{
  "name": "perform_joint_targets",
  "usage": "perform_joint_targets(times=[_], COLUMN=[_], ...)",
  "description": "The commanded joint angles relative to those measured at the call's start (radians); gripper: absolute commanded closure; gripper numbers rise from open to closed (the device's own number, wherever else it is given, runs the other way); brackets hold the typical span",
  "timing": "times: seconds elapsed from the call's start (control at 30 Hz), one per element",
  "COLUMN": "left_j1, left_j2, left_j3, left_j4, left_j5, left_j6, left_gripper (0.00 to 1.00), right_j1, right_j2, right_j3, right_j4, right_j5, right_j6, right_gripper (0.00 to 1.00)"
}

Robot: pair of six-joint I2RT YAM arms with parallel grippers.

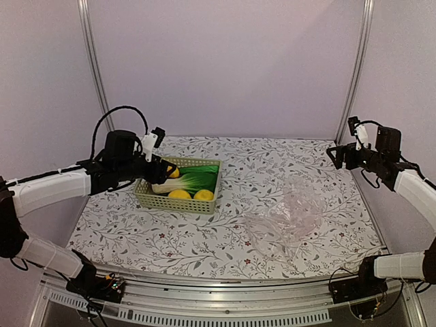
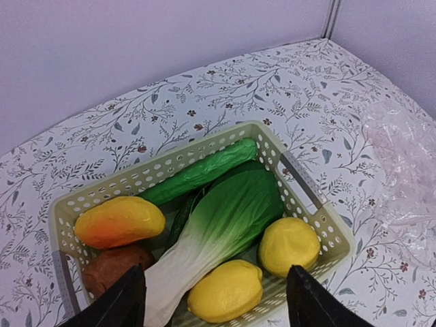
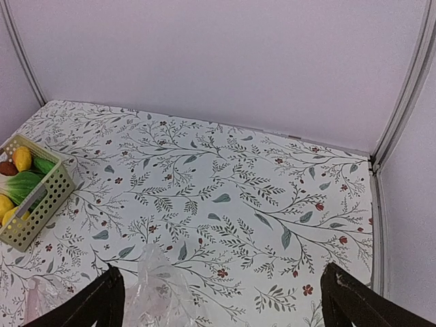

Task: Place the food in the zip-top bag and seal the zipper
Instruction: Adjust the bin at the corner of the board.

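Note:
The food lies in a pale green lattice basket [image 1: 144, 195]: bok choy [image 2: 225, 221], cucumber [image 2: 204, 170], two yellow lemons [image 2: 225, 289], a yellow-orange fruit [image 2: 119, 221] and a brown piece [image 2: 112, 267]. My left gripper [image 2: 214, 303] hovers over the basket's left end, open and empty, its fingers either side of a lemon. It shows in the top view [image 1: 155, 167]. The clear zip-top bag [image 1: 289, 218] lies crumpled on the table right of the basket; its zipper cannot be made out. My right gripper [image 3: 221, 300] is open and empty, high at the right edge [image 1: 338, 155], with the bag's tip [image 3: 158, 289] below.
The floral-patterned table [image 1: 259, 163] is walled by lilac panels at the back and sides. Metal frame posts [image 1: 354, 68] stand at the back corners. The basket also shows at the left edge of the right wrist view [image 3: 41, 197].

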Motion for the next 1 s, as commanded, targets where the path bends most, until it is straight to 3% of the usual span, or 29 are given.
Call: perform_joint_targets(times=[0.0, 0.17, 0.3, 0.4, 0.53, 0.63, 0.77, 0.97], left_j1=[-0.024, -0.101, -0.146, -0.154, -0.151, -0.157, -0.16, -0.16], left_j2=[-0.005, 0.017, 0.082, 0.113, 0.078, 0.008, -0.032, 0.009], left_j3=[0.029, 0.036, 0.119, 0.185, 0.182, 0.063, -0.069, -0.103], left_j4=[-0.073, -0.123, -0.198, -0.276, -0.417, -0.363, -0.305, -0.289], left_j5=[0.066, 0.147, 0.063, -0.126, -0.378, -0.351, -0.397, -0.405], left_j6=[0.013, 0.076, -0.033, -0.251, -0.667, -0.928, -1.158, -1.258], left_gripper=[0.3, 0.3, 0.32, 0.33, 0.36, 0.38, 0.41, 0.43], right_j1=[-0.008, -0.01, -0.01, -0.01, -0.01, -0.009, -0.009, -0.009], right_j2=[-0.003, -0.011, 0.008, 0.028, 0.048, 0.061, 0.075, 0.081], right_j3=[-0.019, -0.045, -0.037, -0.032, -0.03, -0.028, -0.026, -0.018], right_j4=[0.01, -0.017, -0.05, -0.061, -0.061, -0.062, -0.071, -0.09], right_j5=[-0.056, -0.156, -0.209, -0.206, -0.201, -0.209, -0.218, -0.264], right_j6=[-0.049, -0.166, -0.214, -0.217, -0.221, -0.219, -0.231, -0.235], right_gripper=[0.01, 0.01, 0.01, 0.01, 0.01, 0.01, 0.01, 0.01])
